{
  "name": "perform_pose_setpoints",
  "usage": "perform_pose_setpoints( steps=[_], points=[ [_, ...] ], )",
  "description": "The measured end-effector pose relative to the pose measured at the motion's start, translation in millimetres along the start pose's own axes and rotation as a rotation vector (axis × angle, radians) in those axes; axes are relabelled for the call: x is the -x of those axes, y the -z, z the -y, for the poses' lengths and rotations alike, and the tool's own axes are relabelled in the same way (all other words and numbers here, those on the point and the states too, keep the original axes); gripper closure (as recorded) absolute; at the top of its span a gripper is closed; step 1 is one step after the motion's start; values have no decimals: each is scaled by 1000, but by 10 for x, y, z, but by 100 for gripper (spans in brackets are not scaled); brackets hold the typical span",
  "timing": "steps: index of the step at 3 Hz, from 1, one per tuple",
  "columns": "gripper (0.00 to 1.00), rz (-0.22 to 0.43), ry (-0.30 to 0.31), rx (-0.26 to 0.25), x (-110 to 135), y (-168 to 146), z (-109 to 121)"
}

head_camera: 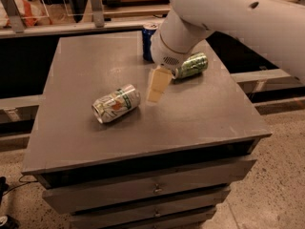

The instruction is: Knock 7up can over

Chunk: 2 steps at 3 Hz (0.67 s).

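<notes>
No word or number can be read outright. The 7up can (116, 104), lying on its side at the near left of the table (200, 123), carries green lettering with a reddish patch, too smeared to spell out. The blue can (148, 38) at the far edge and the green can (192, 65) to its right show only unreadable pale marks. The gripper (156, 87), unmarked, hangs just right of the 7up can.
</notes>
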State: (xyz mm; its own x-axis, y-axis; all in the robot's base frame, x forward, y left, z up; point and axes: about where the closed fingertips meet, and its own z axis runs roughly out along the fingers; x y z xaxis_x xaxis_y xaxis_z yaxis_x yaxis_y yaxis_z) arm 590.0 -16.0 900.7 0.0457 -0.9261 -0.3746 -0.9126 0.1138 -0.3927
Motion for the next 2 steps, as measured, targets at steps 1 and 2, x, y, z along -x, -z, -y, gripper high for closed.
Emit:
perform_pose_setpoints(
  steps=[1,2],
  points=[
    [0,56,-86,-43,-167,102,114],
    [0,64,-152,-91,-243,150,206]
  ],
)
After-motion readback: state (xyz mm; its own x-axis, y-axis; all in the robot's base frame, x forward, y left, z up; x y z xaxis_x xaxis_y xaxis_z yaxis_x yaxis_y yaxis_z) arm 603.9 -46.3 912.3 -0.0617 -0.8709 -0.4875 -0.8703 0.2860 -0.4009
